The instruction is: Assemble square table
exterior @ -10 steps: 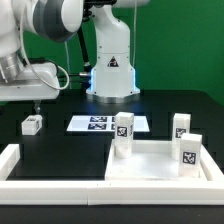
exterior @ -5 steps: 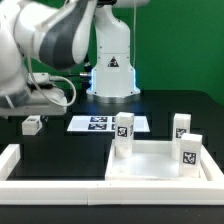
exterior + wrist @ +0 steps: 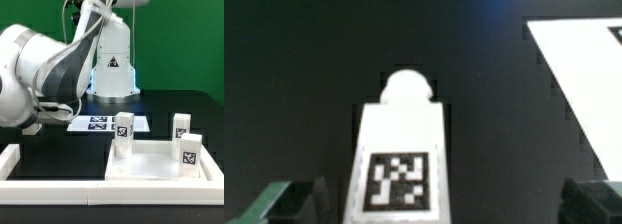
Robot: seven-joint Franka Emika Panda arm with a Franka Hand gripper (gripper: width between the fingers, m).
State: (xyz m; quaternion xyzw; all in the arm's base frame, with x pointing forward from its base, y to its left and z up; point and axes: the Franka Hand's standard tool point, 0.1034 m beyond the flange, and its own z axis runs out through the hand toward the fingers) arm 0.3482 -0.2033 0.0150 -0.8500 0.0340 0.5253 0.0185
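The white square table slab [image 3: 150, 166] with its raised rim lies at the exterior view's right. Three tagged white legs stand upright on it [image 3: 123, 133] [image 3: 181, 125] [image 3: 190, 150]. A fourth leg [image 3: 399, 150] lies flat on the black table in the wrist view, its tag facing up and its rounded peg pointing away. My gripper [image 3: 438, 204] is open above it, with one dark fingertip [image 3: 288, 202] close beside the leg and the other [image 3: 590, 200] well apart. In the exterior view the arm's body hides the gripper and part of this leg.
The marker board [image 3: 96, 123] lies on the black table in front of the robot base [image 3: 112, 66]. A long low white border rail [image 3: 40, 186] runs along the front and left. A flat white edge [image 3: 580, 60] shows to the right of the leg in the wrist view.
The arm has swung down and toward the camera at the exterior view's left, and it now partly covers the loose leg that showed on the table before.
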